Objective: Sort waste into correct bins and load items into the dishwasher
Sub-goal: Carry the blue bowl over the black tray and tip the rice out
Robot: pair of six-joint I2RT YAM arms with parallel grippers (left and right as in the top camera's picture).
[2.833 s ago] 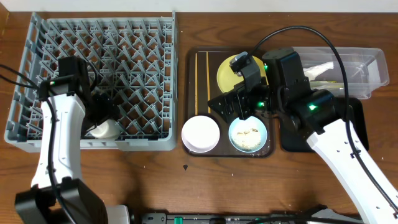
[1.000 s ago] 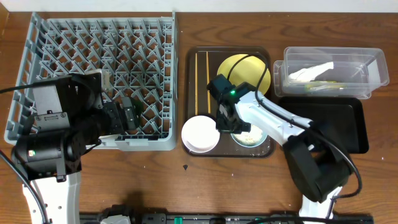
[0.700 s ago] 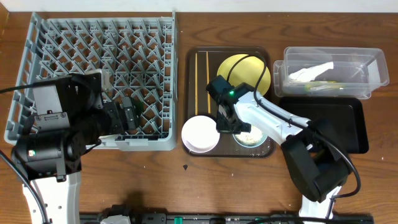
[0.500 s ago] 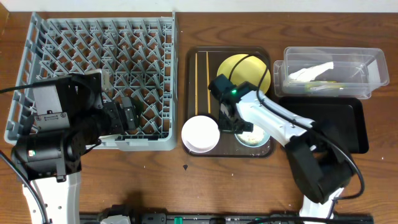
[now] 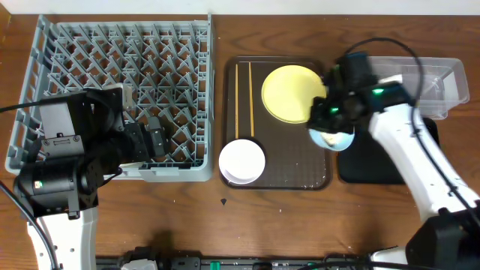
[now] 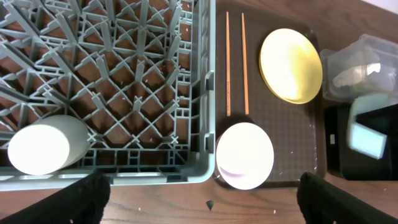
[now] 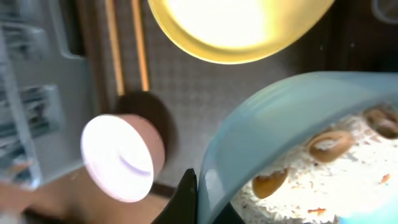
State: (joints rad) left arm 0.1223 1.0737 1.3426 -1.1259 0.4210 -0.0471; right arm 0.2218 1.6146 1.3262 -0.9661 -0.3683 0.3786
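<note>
Near edge of the table: left gripper sits over the near right corner of the dish rack, fingers spread wide, nothing between them. A white rounded item rests in the rack's near middle part. White bowl is on the near left corner of the serving tray, mouth up and looking empty.

Mid depth: right gripper is clamped tight on the rim of the light blue bowl, lifted off the serving tray and hanging over that tray's right edge, just at the left edge of the black tray. The wrist view shows the food scraps inside it, pale grains plus a few brown bits. The mouth faces the wrist camera; exact tilt can't be told.

Key relation: the black tray lies immediately right of the held bowl, long axis running left-right along the table, and what shows of it is bare. The right arm is the near one; the left is well apart at the rack. Likely a short carry right, then a tip-out.

Farther: yellow plate lies flat at the serving tray's far right, chopsticks parallel along its left edge, pointing near-far. Clear tub sits beyond the black tray, same left-right axis, napkin inside.
</note>
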